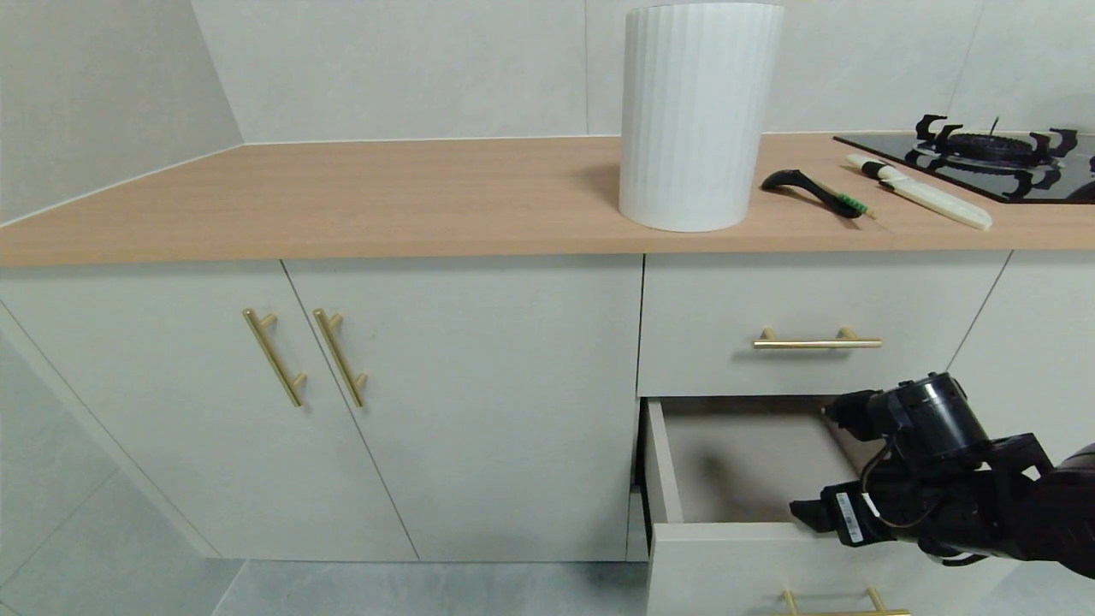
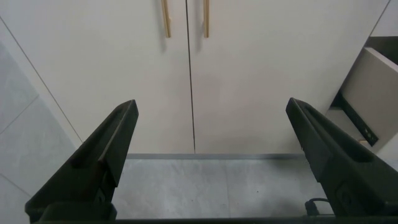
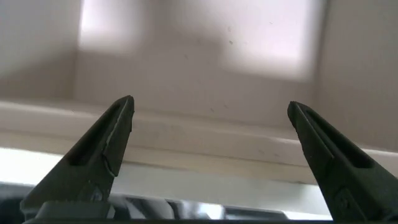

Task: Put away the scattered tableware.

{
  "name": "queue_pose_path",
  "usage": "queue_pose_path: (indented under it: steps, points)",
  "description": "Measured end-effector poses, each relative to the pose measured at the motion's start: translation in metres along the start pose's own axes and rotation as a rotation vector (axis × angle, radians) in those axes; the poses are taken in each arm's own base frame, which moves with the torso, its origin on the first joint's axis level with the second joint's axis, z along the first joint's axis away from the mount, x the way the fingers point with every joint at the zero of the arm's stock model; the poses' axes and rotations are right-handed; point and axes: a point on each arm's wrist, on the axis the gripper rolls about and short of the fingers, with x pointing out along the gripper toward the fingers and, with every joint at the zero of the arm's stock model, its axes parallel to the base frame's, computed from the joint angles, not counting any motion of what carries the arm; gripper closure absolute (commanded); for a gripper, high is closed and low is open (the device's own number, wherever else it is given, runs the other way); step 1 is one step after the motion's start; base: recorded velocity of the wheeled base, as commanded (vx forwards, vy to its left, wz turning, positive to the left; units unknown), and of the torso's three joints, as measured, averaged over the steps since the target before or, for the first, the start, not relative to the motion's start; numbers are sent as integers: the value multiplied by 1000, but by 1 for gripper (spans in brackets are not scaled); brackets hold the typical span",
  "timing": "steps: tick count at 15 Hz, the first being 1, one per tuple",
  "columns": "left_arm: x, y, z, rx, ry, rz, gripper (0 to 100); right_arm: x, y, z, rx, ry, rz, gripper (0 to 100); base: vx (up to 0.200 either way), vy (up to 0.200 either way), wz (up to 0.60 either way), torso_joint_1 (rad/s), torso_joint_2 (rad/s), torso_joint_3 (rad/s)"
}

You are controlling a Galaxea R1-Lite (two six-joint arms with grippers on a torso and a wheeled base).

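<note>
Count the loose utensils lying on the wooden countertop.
2. A black curved utensil with a green tip lies right of the white ribbed cylinder; a cream-white knife lies beside the black hob. Others may be hidden behind the cylinder.

1. Black-handled utensil [image 1: 811, 190] with a green section, lying flat on the counter [image 1: 385, 197].
2. Cream knife [image 1: 928, 195] lies just beside it, angled.
3. Lower drawer [image 1: 667, 479] stands pulled open.

Head camera above counter [image 1: 385, 197]; wrist cameras low, near drawer [image 1: 744, 466].
</note>
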Motion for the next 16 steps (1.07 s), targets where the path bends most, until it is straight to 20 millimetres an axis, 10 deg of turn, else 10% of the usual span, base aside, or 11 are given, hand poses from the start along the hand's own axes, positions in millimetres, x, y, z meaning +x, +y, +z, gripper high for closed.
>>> queue_pose_path:
  steps: [16]
  points:
    - [0,0,0,0,0,0,0,-50,16,-39,-313,332,43,0,0,0,0,0,0,0]
